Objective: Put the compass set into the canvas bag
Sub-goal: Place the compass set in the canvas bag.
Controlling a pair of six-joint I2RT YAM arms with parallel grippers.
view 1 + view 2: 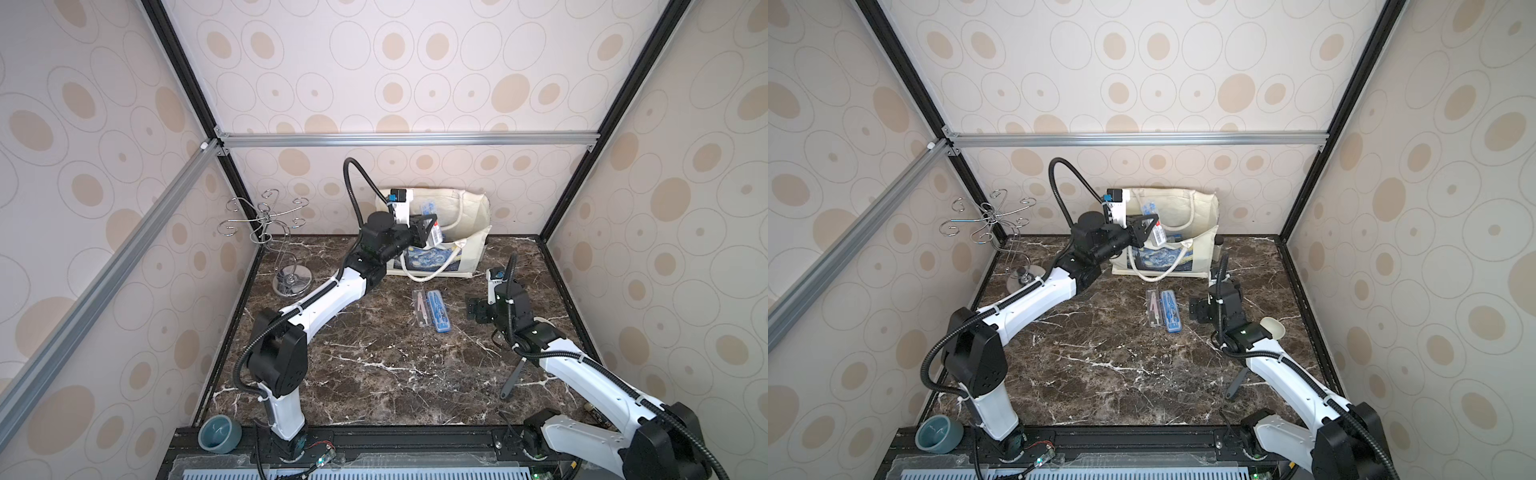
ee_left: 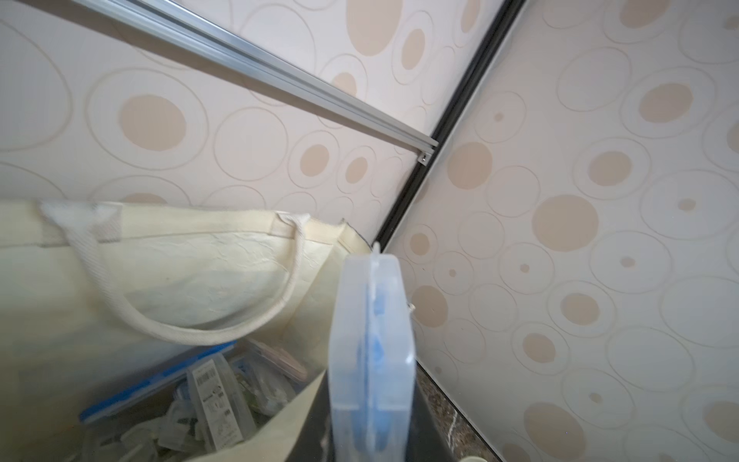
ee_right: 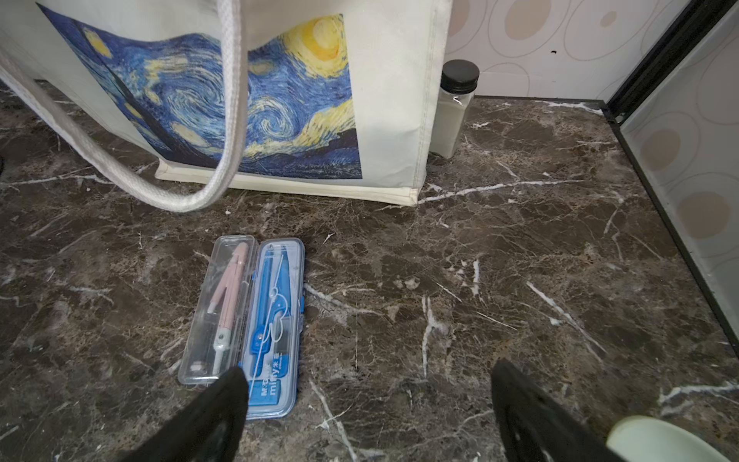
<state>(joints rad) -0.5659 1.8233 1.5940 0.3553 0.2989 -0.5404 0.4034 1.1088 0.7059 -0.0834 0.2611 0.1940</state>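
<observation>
The cream canvas bag [image 1: 469, 216] [image 1: 1200, 216] stands open at the back of the marble table, its starry-night print [image 3: 280, 100] facing forward. Over its mouth my left gripper [image 1: 430, 232] [image 2: 372, 432] is shut on a clear-and-blue compass set [image 2: 372, 352] [image 1: 1158, 236], held on edge. Several cased sets [image 2: 212, 400] lie inside the bag. Two more compass sets lie flat side by side in front of the bag: a pink one in a clear case [image 3: 220, 308] [image 1: 420, 307] and a blue one [image 3: 276, 320] [image 1: 438, 309]. Just right of them my right gripper [image 3: 368, 368] [image 1: 473, 309] hangs open and empty.
A wire hook stand [image 1: 270, 232] is at the back left. A black-capped bottle [image 3: 456, 104] stands by the bag's right side. A pale cup [image 1: 1273, 326] sits beside the right arm, a dark-handled tool [image 1: 513, 378] lies under it, and a grey bowl [image 1: 220, 432] rests at the front left.
</observation>
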